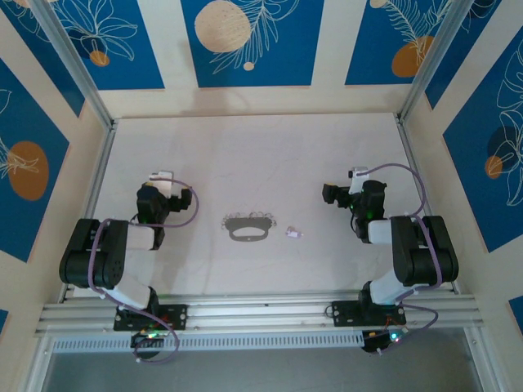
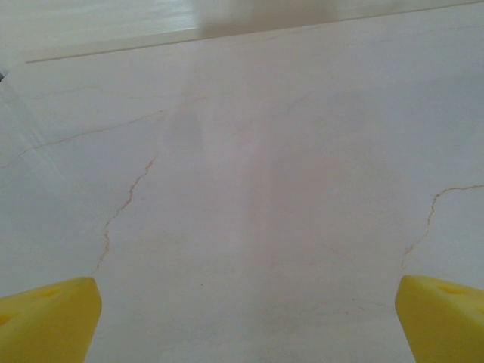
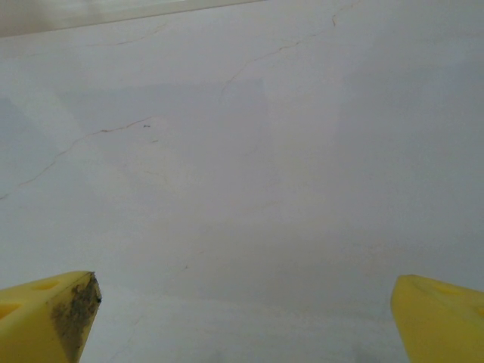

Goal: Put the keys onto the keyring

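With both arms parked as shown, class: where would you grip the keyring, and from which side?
Probably the bare near rim of the keyring, coming straight down: the loop lies flat on the table, and tiny silvery pieces fringe its far edge, so that side is cluttered.

Tally: one keyring (image 1: 248, 231), one loose key (image 1: 293, 233), two arms.
One left arm (image 1: 106, 253), one right arm (image 1: 413, 249); one gripper apiece, left gripper (image 2: 246, 302) and right gripper (image 3: 246, 299), two yellow fingers (image 2: 45, 318) each; fringe of tiny silvery keys (image 1: 252, 219) along the ring's far edge, too small to count.
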Robot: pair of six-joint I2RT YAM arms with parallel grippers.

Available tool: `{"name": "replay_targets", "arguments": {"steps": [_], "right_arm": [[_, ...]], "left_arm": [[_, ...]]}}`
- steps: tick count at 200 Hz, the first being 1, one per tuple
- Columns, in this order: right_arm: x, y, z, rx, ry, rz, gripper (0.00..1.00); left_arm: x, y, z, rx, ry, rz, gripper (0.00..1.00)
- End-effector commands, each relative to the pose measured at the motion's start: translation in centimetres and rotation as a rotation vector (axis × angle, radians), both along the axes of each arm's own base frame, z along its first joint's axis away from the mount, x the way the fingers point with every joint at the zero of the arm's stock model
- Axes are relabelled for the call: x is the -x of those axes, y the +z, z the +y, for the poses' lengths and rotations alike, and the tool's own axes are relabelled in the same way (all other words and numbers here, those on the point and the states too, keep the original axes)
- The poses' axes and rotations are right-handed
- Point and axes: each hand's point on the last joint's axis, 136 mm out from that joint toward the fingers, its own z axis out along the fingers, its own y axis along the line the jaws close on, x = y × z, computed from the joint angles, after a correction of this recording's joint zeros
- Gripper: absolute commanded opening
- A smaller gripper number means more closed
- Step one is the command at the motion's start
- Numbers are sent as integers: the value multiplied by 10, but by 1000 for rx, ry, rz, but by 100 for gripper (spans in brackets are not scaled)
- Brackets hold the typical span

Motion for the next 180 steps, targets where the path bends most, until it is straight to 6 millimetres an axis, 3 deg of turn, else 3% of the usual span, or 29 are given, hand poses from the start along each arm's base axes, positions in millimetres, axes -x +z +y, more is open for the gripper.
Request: {"name": "replay_targets", "arguments": {"steps": [1, 46, 79, 100, 114, 141, 160, 180], "right_arm": [[-8, 13, -2, 19, 0, -47, 99], [-7, 20, -5, 13, -20, -48, 99], [-5, 60, -10, -9, -48, -30, 99], [-6, 87, -27, -193, -175, 26, 99], [-10, 95, -33, -294, -223, 77, 99], [-17, 104, -12, -386, -150, 138, 99], [-15, 104, 10, -442, -57, 166, 100], [-8, 99, 38, -450, 30, 224, 95]], "left_arm": [[-2, 0, 0, 14, 3, 2, 100], [0, 3, -1, 16, -6, -14, 100], [0, 19, 4, 12, 27, 0, 100], [0, 29, 5, 6, 36, 17, 100], [1, 42, 7, 8, 49, 15, 100], [3, 79, 10, 86, 96, 19, 100], [5, 102, -1, 174, 81, 52, 98], [12, 112, -18, 271, 45, 114, 93]]}}
